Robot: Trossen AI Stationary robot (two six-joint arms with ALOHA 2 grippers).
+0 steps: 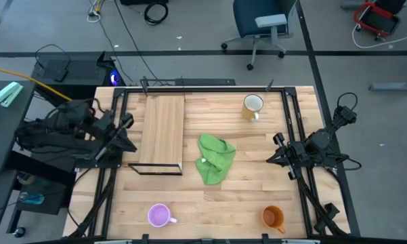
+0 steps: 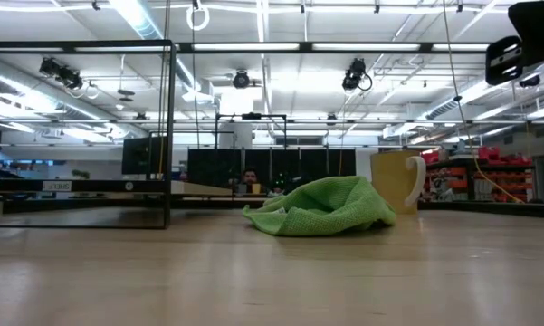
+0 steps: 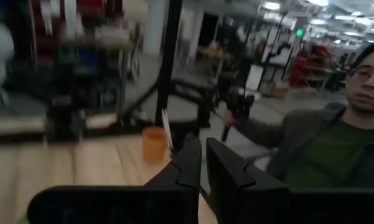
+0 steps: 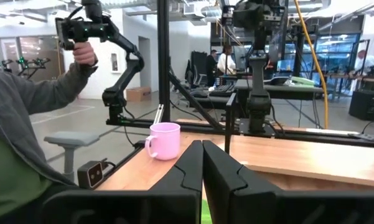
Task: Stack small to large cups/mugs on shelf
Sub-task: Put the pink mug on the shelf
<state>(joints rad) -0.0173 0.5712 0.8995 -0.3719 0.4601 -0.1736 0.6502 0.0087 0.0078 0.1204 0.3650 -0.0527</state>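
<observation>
- Nothing is stacked yet: the shelf lies bare on the table, toward the left arm's side, its thin black frame at the end nearer the purple mug.
- The three mugs stand well apart. The small light-purple mug is near the table's front edge, on the left arm's side of the middle.
- The orange mug is near the same edge, on the right arm's side.
- The pale yellow-cream mug stands near the far edge; in the low view it shows just behind a crumpled green cloth, which lies mid-table between shelf and right arm.
- The left tool is moving, raised, at the table's left edge beside the shelf, fingers brought together with only a thin slit between them, holding nothing.
- The right tool waits at the right edge, fingers likewise closed together and empty.
- By judgement the task is at its very start; no mug is gripped.
- The next move likely calls for an arm to part its fingers, reach a mug, and take it by rim or handle; a person holding a controller sits beyond the table.
</observation>
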